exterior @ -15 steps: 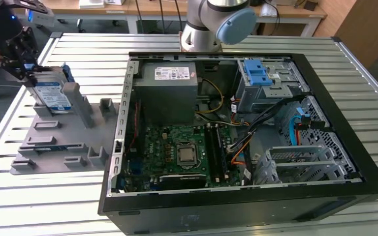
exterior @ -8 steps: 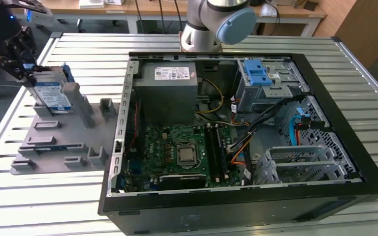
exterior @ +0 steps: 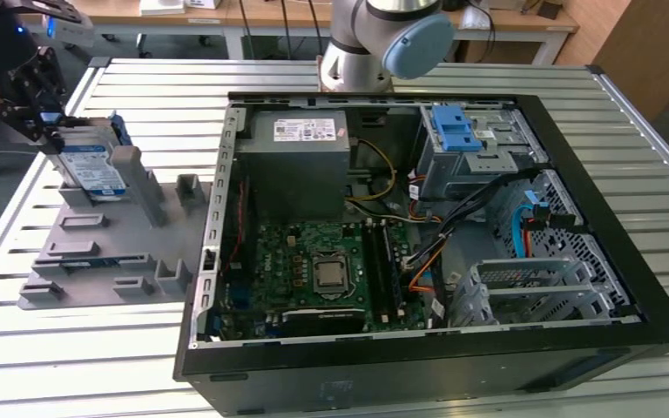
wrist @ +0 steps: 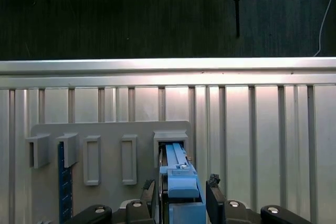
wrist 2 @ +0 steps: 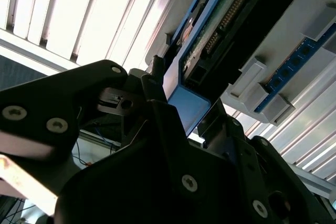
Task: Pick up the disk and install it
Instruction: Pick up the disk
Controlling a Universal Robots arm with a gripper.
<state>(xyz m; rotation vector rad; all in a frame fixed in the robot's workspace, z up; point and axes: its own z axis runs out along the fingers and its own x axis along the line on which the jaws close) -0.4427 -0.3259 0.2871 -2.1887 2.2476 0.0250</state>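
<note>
The disk stands on edge in a slot at the far end of the grey holder plate, at the exterior view's left; its blue-and-white label faces out. My gripper is at the disk's upper edge. In the first wrist view the disk's blue rail runs down into the holder slot, with a black finger on each side. In the second wrist view the blue rail end and the dark circuit-board side lie between the fingers. The gripper is still closing on the disk.
An open black computer case lies at the exterior view's right, with a grey power-supply box, a motherboard and a metal cage with a light-blue latch. A blue memory strip sits in the holder. The arm's base stands behind the case.
</note>
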